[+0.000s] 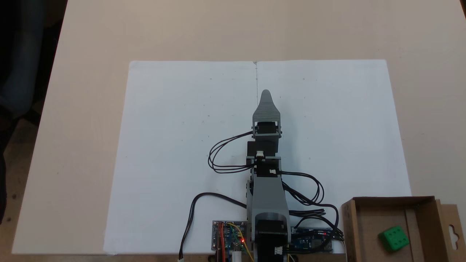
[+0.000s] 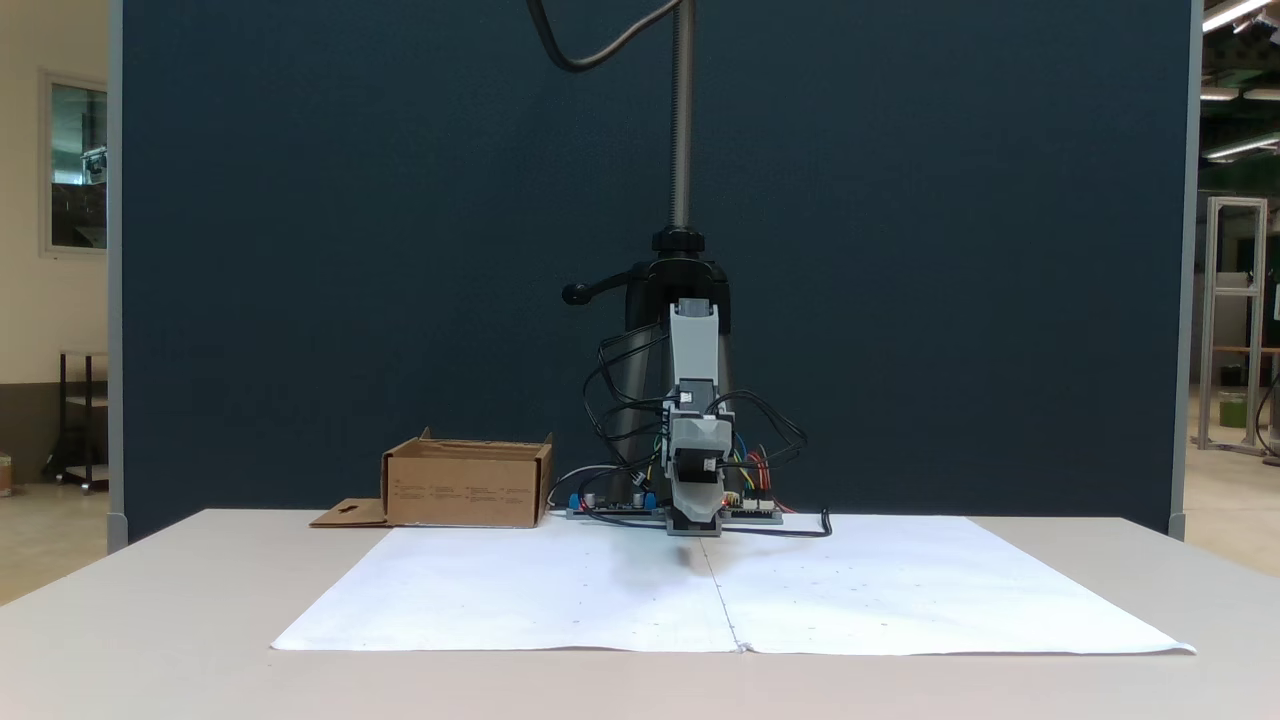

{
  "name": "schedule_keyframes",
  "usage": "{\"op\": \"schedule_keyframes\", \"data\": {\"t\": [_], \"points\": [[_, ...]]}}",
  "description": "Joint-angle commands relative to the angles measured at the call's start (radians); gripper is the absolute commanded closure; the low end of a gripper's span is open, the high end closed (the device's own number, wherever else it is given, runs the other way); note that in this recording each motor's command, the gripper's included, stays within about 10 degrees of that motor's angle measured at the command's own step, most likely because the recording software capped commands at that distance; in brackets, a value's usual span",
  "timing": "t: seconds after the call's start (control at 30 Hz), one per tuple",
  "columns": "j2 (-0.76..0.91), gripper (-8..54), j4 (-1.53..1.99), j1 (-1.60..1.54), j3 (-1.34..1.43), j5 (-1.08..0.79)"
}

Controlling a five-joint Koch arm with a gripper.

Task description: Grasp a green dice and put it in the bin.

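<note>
The green dice [image 1: 394,238] lies inside the bin [image 1: 422,218], a brown cardboard box at the lower right of a fixed view, on the box floor near its middle. From the table-level fixed view the bin [image 2: 465,485] stands left of the arm and its walls hide the dice. My gripper [image 1: 266,95] points straight away from the base over the white paper, far from the bin. Its ridged upper jaw covers the other one from above. Head-on, the gripper [image 2: 695,525] sits low over the table and no gap between the jaws can be made out.
White paper [image 1: 182,145] covers the middle of the beige table. Circuit boards [image 1: 227,236] and black cables [image 1: 218,160] cluster around the arm's base. The bin's flap [image 1: 453,229] with a hang-hole sticks out sideways. A camera stand pole [image 2: 682,120] rises behind the arm.
</note>
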Motion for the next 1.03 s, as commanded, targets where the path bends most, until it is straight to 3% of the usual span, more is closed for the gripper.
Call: {"op": "schedule_keyframes", "data": {"t": [0.0,1.0], "points": [[0.118,2.0,-0.171,0.011,0.075,0.015],[0.114,1.0,-0.589,0.011,0.074,0.014]]}}
